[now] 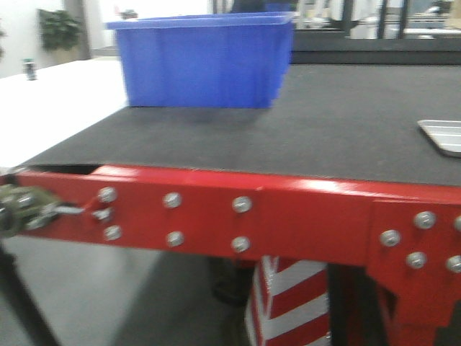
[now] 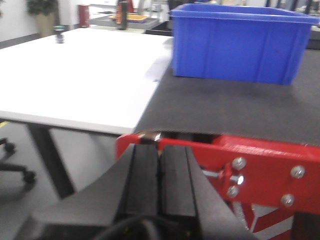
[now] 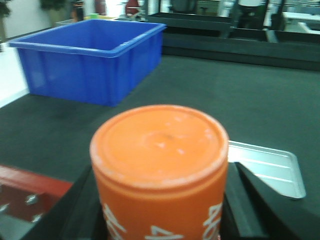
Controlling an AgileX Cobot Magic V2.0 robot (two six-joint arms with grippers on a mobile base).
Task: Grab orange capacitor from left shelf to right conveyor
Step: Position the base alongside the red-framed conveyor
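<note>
The orange capacitor (image 3: 159, 165), a cylinder with white print on its side, fills the right wrist view. My right gripper (image 3: 162, 202) is shut on it, with a black finger on each side. It hangs over the front of the right conveyor (image 3: 225, 95), a dark grey belt with a red front edge (image 1: 216, 209). My left gripper (image 2: 160, 150) is shut with nothing between its pads. It sits low in front of the conveyor's red left corner (image 2: 220, 150). The left shelf is out of view. Neither gripper shows in the front view.
A large blue bin (image 1: 205, 61) stands on the belt at the back left. A shallow silver tray (image 1: 443, 135) lies on the belt at the right, just beyond the capacitor in the right wrist view. A white table (image 2: 75, 75) adjoins the conveyor's left side.
</note>
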